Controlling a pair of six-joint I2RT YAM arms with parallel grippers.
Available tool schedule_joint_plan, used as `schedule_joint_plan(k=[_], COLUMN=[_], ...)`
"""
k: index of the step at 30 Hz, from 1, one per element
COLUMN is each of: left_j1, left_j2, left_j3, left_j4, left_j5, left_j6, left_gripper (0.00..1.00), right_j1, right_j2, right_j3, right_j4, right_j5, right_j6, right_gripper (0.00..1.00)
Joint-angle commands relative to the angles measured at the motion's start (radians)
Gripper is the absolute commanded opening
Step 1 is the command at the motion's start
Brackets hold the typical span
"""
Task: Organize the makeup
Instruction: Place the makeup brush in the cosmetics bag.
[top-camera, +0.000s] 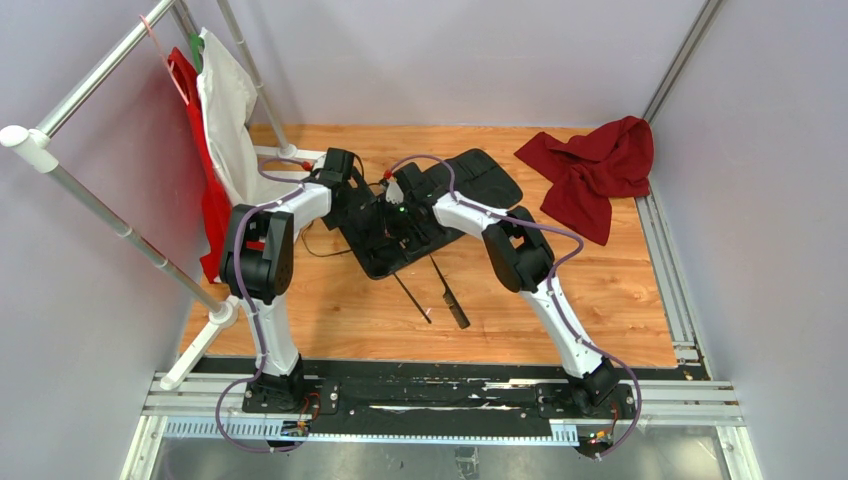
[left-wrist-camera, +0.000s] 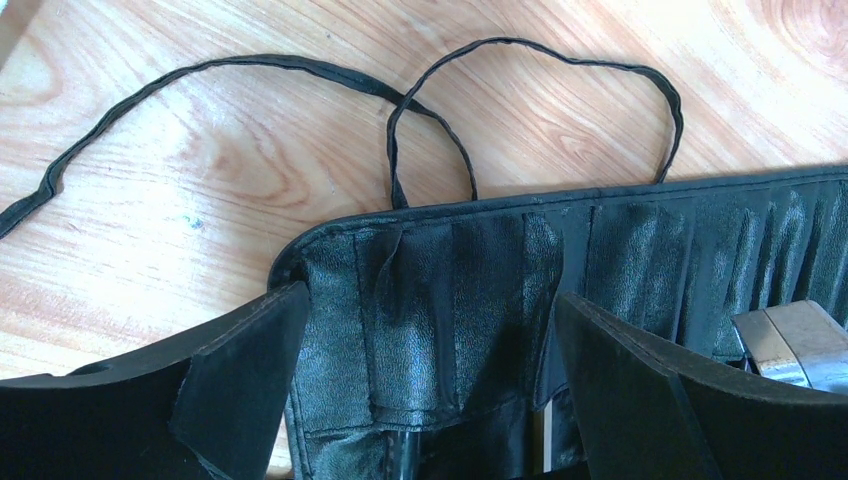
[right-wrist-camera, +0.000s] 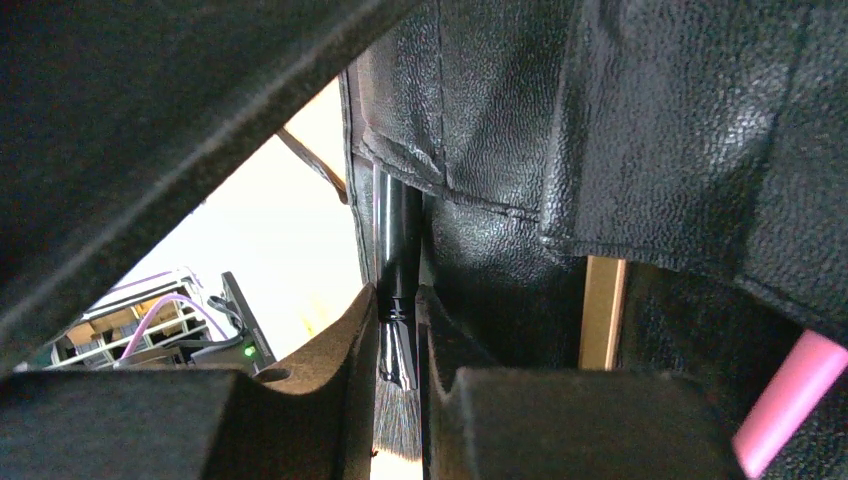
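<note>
Top view: both arms leaned over the black roll-up case (top-camera: 480, 175) mid-table (top-camera: 620, 300), and two loose makeup tools (top-camera: 451, 298) lay on the wood just in front of it, not yet pocketed.

Left wrist: the left end effector (left-wrist-camera: 430, 370) had its fingers spread wide over the end pockets, probably steadying the fabric.

Right wrist: the right end effector (right-wrist-camera: 400, 340) was clamped on a black brush (right-wrist-camera: 398, 250), handle up inside a pocket, pretty clearly to feed it in.

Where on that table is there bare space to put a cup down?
Bare wood lies front right, between the right arm and the red cloth; also front left, between the left arm and two loose brushes. The middle is crowded: both arms meet over the black case.
</note>
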Motion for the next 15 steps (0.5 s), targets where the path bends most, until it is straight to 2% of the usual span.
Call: schedule_joint_plan(k=[1,15], left_j1=[-0.027,-0.027], left_j2=[0.008,0.006], left_j3=[-0.024,-0.032], left_j4=[-0.157,-0.156], left_j5=[0.075,0.070], left_j6=[0.046,0.043], left_gripper=[0.98,0.98], right_j1=[-0.027,-0.052], right_j2=[-0.005,-0.047], right_j3=[-0.021,-0.097], right_j4=[0.197,0.339], right_j5=[0.161,0.170], right_j6=[-0.019,0.034], right_gripper=[0.00,0.01])
